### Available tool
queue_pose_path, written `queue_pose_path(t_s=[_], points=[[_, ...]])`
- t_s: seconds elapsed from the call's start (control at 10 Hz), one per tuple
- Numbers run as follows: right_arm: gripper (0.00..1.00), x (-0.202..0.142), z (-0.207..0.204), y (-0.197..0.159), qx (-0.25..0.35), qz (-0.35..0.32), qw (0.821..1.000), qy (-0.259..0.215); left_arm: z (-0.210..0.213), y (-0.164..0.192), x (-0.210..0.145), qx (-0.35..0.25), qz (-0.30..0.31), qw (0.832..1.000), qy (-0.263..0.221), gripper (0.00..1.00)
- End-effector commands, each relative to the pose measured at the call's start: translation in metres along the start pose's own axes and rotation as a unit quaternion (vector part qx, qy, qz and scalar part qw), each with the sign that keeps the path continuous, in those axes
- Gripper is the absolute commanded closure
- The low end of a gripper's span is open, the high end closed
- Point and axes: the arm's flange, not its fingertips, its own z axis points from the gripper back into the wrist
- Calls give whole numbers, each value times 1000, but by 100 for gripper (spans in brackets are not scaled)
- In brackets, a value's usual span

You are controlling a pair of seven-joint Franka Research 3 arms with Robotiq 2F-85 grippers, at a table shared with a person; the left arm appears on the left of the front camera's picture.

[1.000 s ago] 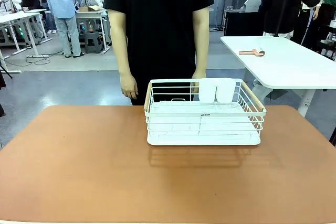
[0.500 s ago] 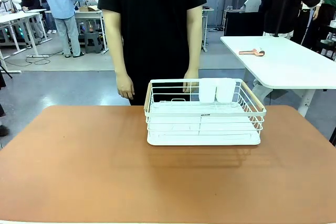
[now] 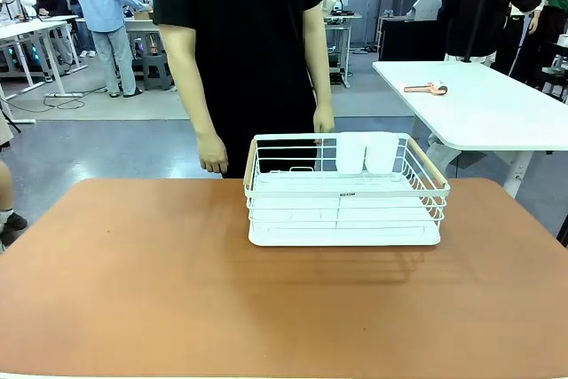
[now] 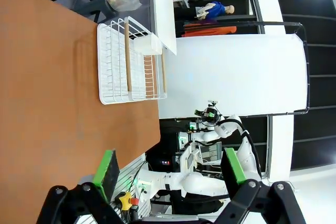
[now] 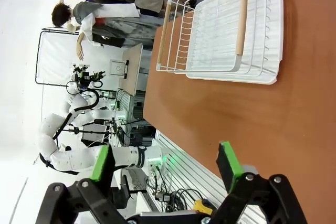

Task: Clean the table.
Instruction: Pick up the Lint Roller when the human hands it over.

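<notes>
Ahead of the left gripper (image 4: 171,167), seen from its wrist, the table (image 4: 52,103) spreads up and to the left of the jaws. Its near edge runs between the two fingers, so one green pad (image 4: 108,169) sits over the terracotta top and the other lies past the edge. The jaws stand wide apart with nothing between them. Well ahead of them the white wire rack (image 4: 113,61) rests on the table, with its wooden handles running across its short ends.

Ahead of the right gripper (image 5: 164,162), the table takes the right side of the wrist view. One pad (image 5: 229,161) is over the top and the other is off the edge. These jaws are also spread wide and hold nothing. The rack lies well beyond them, toward the upper right.

From the front, the rack sits near the far middle of the table, with a white holder (image 3: 366,153) in its far corner. A person (image 3: 240,42) in black stands just behind the far edge, with one hand (image 3: 213,153) hanging beside the rack and the other behind its far rim.
</notes>
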Motion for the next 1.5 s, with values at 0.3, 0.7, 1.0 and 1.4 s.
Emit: queue_pose_path(t_s=[0.3, 0.7, 1.0, 1.4], points=[[0, 0, 0, 1, 4, 8, 1000, 3, 1, 0, -1, -8, -3, 1000, 2, 0], [0, 0, 0, 1, 4, 8, 1000, 3, 1, 0, -1, -8, -3, 1000, 2, 0], [0, 0, 0, 1, 4, 8, 1000, 3, 1, 0, -1, -8, -3, 1000, 2, 0], [0, 0, 0, 1, 4, 8, 1000, 3, 1, 0, -1, -8, -3, 1000, 2, 0]])
